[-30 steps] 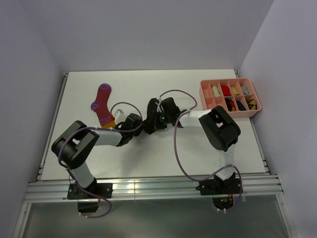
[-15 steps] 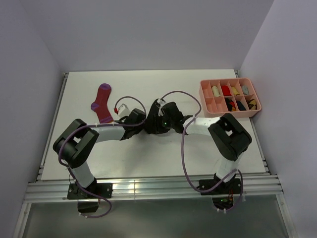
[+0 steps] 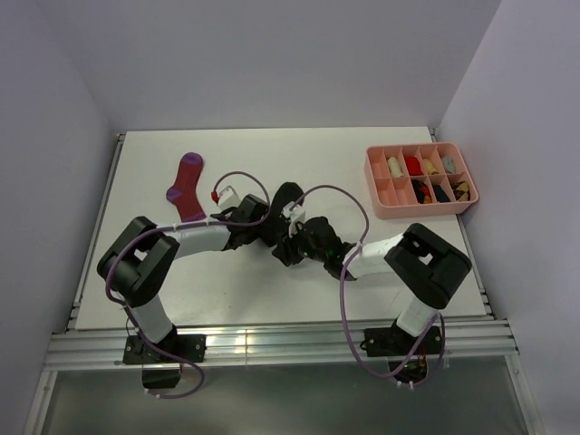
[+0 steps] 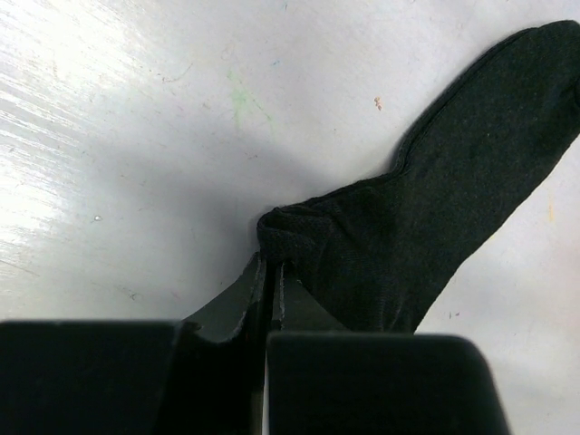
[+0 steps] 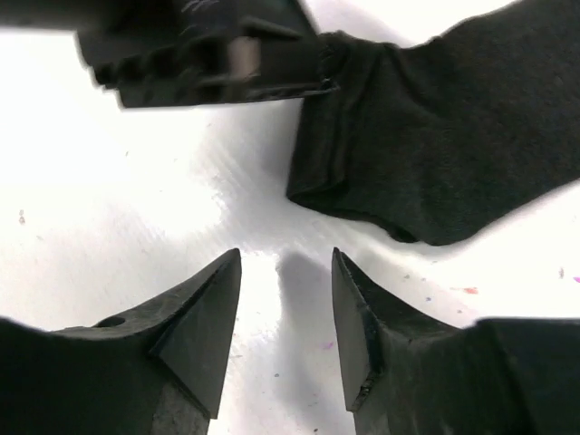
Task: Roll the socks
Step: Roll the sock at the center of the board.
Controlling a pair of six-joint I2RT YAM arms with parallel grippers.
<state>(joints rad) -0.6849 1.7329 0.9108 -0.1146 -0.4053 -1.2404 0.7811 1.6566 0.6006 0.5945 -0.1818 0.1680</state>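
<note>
White tabletop (image 3: 272, 299) is carrying the work: near centre, the right gripper (image 5: 285, 263) is hanging spread and empty beside the black sock (image 4: 435, 199), whose cuff the left gripper (image 4: 270, 276) is pinching. Rolling seems to be barely starting; the magenta sock (image 3: 188, 188) is lying flat at ten o'clock.

This looks like a robotics lab test cell: a white worktop (image 3: 272, 294) is boxed in on three sides by plain pale walls (image 3: 272, 63), and an aluminium rail frame (image 3: 290, 346) along the lower edge carries two cabled robot arms (image 3: 136, 267) bolted side by side.
</note>
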